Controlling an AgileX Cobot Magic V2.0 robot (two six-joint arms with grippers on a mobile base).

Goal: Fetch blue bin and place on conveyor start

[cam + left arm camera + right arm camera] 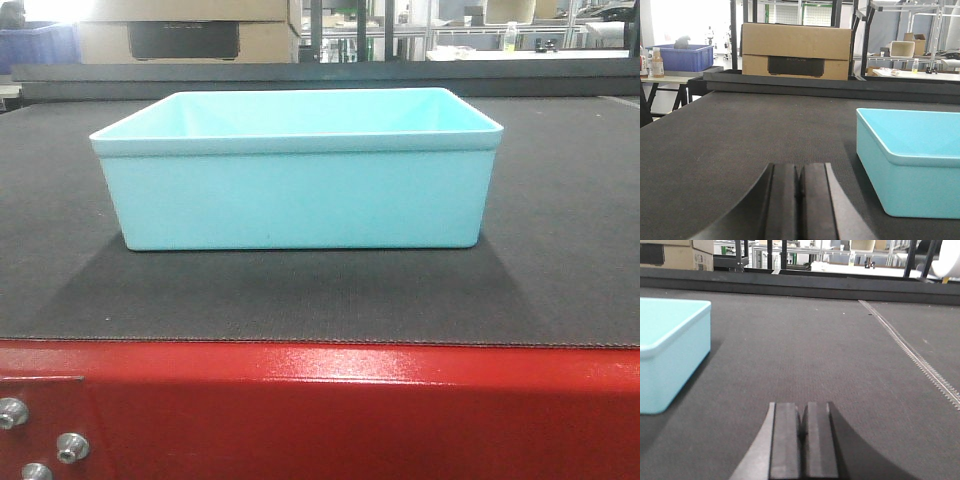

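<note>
blue bin (297, 180) upright on conveyor start (560, 260), bare belt either side, left tool (799, 200) and right tool (803, 440) (both pressed together)

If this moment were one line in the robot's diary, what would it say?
blue bin: upright on conveyor start | left tool: shut, beside bin | right tool: shut, beside bin
</note>
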